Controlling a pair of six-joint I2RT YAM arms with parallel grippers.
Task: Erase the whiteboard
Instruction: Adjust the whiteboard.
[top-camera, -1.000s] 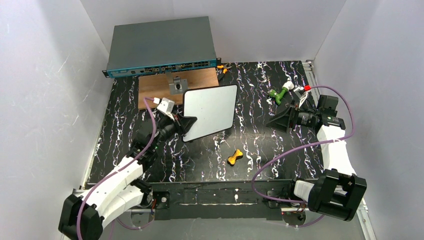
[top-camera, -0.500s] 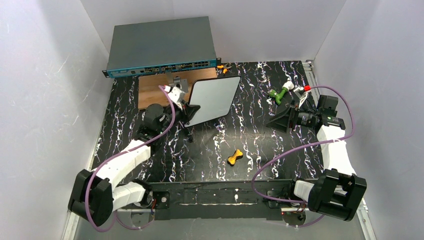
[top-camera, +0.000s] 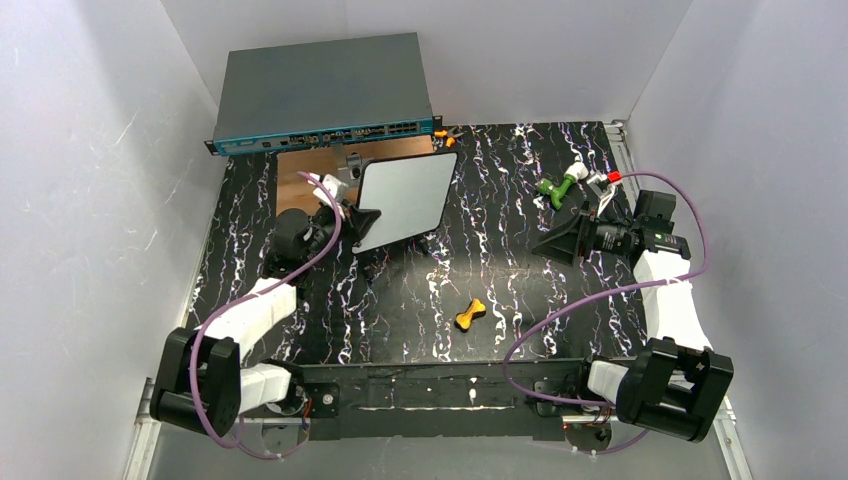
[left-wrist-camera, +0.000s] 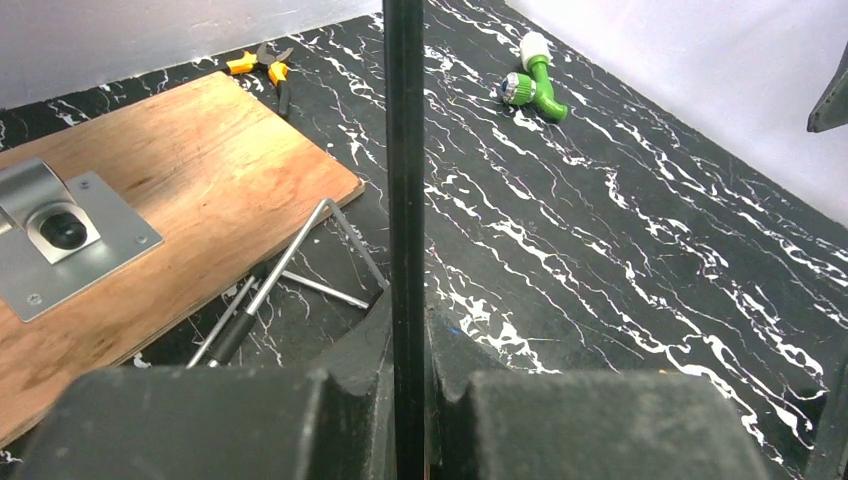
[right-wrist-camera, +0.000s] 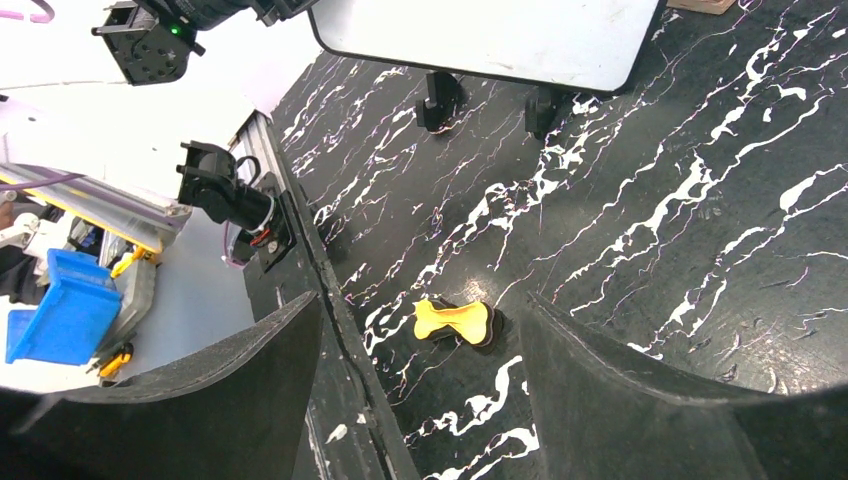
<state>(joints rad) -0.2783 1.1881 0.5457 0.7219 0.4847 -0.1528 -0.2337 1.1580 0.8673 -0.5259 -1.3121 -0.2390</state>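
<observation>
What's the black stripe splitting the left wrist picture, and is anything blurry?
Left wrist view: the stripe is the small white board with thin black rim, seen edge-on in the shut left end effector, whose near fingers look soft. Top view: even light, no hard glare. Right wrist view: tilted; the open right end effector looms dark at the bottom.

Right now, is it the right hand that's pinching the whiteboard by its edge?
Not quite: it is the left hand that's pinching the whiteboard by its edge. The left wrist view shows the board's black rim clamped between that hand's fingers. The right wrist view shows the right hand open and holding nothing.
</observation>
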